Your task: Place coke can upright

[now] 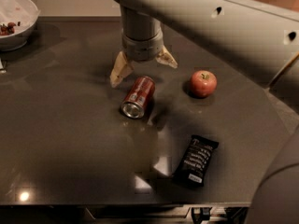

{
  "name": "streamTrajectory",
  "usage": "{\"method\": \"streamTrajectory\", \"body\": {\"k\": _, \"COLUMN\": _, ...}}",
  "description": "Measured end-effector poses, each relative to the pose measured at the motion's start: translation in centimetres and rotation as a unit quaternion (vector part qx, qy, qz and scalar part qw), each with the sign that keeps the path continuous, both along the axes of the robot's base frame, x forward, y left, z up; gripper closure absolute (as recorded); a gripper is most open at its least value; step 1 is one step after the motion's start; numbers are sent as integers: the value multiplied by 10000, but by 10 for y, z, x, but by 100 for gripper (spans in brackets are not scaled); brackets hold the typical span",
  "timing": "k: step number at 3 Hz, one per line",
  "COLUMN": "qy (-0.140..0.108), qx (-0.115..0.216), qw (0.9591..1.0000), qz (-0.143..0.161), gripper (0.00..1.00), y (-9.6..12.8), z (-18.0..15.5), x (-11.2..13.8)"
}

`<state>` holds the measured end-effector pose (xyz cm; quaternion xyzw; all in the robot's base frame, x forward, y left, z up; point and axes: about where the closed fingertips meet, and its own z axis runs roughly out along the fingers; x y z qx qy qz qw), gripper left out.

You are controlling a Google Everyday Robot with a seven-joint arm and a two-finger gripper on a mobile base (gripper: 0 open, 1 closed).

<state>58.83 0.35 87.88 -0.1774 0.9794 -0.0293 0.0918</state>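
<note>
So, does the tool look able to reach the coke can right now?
Probably yes: the tool hangs open just behind the coke can, which lies on its side with nothing between them; apple and snack bar sit apart.

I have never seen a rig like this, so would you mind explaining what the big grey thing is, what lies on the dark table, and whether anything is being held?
There is only one camera view, looking down on a dark table. The big grey shape is a robot arm. At its end is the gripper, whose two pale jaws are spread open and hold nothing. It hangs close by the far end of the coke can, which lies on its side. Further right in the picture sits a red apple, and nearer the camera lies a black snack bar. A white bowl stands at the far left corner.
</note>
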Motion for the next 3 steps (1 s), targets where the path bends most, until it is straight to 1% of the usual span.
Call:
{"method": "streamTrajectory", "body": {"k": 1, "qy": 95, "qx": -78, "qw": 9983, "qz": -566, "gripper": 0, "y": 0, "z": -7, "x": 1}}
{"method": "streamTrajectory", "body": {"k": 2, "qy": 240, "qx": -22, "qw": 9940, "qz": -1067, "gripper": 0, "y": 2, "z": -16, "x": -1}}
{"method": "streamTrajectory", "body": {"k": 3, "qy": 386, "qx": 144, "qw": 9889, "qz": -1430, "gripper": 0, "y": 6, "z": -23, "x": -6}}
